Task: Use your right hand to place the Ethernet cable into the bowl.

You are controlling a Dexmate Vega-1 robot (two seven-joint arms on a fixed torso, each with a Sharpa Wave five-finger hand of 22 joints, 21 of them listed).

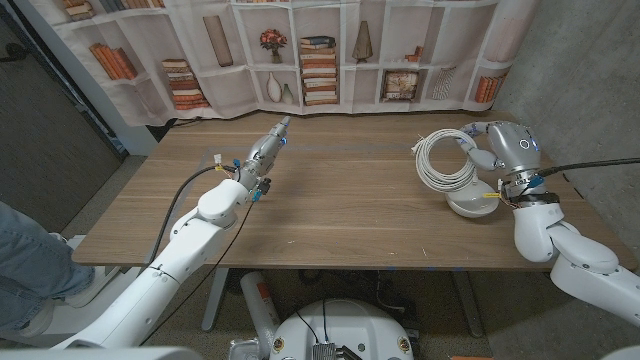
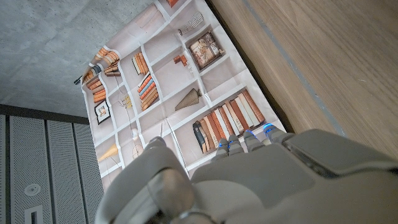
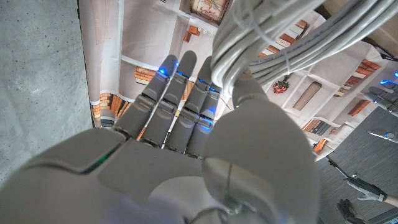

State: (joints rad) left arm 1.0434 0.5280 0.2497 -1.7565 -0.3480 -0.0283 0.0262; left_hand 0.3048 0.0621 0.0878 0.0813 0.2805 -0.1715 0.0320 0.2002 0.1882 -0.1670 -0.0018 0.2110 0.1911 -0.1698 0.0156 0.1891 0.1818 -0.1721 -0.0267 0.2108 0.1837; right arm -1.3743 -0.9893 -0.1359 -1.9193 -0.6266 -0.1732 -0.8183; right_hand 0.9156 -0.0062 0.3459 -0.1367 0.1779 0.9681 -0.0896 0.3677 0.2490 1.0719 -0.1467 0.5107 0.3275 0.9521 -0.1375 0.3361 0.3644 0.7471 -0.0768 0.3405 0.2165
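A wooden tabletop (image 1: 340, 190) with visible plank seams fills the middle of the head view, and behind it, along the top of the frame, hangs a printed curtain (image 1: 300, 55) showing white bookshelves with stacked books, vases and a small pot of flowers. To the upper right stands a rough grey concrete wall (image 1: 580, 60), while the upper left holds a dark panel (image 1: 50, 120). At the left edge, low in the frame, a person's leg in blue jeans (image 1: 25, 260) shows beside the tabletop.
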